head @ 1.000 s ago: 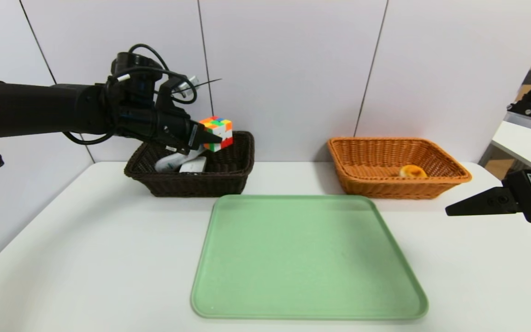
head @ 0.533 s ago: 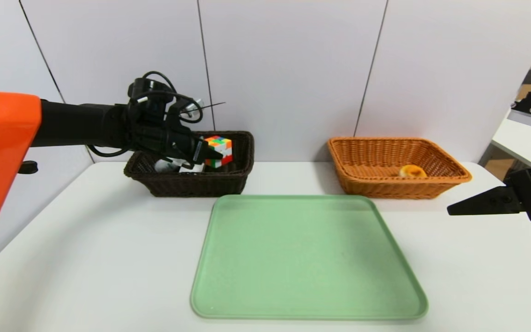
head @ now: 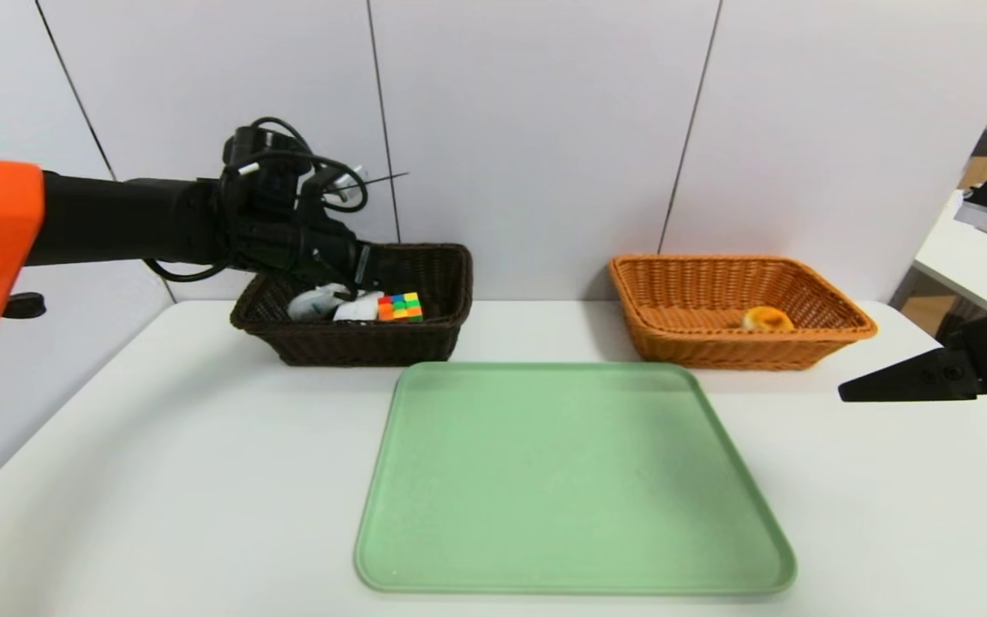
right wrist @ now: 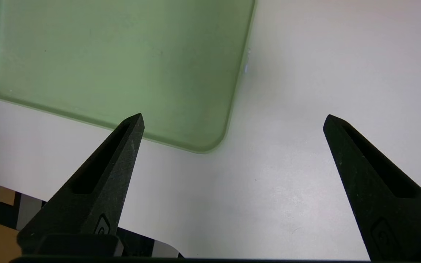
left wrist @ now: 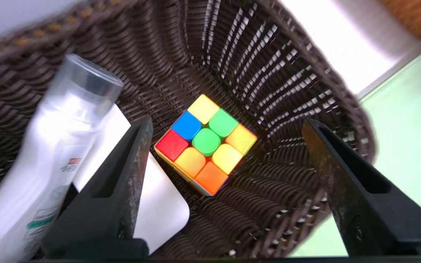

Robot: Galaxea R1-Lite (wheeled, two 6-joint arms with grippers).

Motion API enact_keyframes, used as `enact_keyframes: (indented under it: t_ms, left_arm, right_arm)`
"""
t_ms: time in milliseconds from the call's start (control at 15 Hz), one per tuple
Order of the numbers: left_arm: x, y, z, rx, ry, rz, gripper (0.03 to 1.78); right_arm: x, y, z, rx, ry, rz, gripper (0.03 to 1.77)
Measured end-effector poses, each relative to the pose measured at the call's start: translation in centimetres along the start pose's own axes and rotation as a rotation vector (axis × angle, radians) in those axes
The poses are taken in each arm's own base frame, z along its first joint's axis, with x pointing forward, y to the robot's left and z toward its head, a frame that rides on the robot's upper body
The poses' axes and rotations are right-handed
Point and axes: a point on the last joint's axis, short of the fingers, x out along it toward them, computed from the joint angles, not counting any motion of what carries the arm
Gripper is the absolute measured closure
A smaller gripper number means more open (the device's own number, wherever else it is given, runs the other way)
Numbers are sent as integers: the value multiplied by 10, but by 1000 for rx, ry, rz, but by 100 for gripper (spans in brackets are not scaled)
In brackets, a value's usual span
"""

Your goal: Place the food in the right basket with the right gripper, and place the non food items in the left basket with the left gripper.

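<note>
- nearest thing was the green tray (head: 575, 480), flat on the white desk (head: 159, 480); nothing on it
- right tool (right wrist: 232, 120) hung over the desk off the tray's right corner, off to the side; fingers spread wide, holding nothing
- farther back on the right, the orange-tan basket (head: 836, 330) had the little yellow bun (head: 767, 319) sitting inside it
- back left, the dark brown basket (head: 348, 343) held all three non-food bits; the cube (left wrist: 206, 144) sat on the basket floor just beside the flat white case (left wrist: 159, 208), and the white bottle (left wrist: 49, 160) lay tilted over that case
- left tool (left wrist: 225, 128) hung just above that basket; fingers apart either side of the cube, not touching it, so nothing gripped
</note>
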Motion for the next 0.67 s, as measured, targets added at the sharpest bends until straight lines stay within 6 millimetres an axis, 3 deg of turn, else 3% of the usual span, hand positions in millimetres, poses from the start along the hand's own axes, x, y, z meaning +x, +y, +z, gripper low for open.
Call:
enact_keyframes:
  t_ms: [400,667]
  left_arm:
    - [-74,-29,28,-104,-39,59,22]
    - [-137,-55,13,-154,18,189,17]
  right_arm:
    - [-20,3,-7,-11,-65,3,10]
    - [-45,7,-25,-31,-136,15,10]
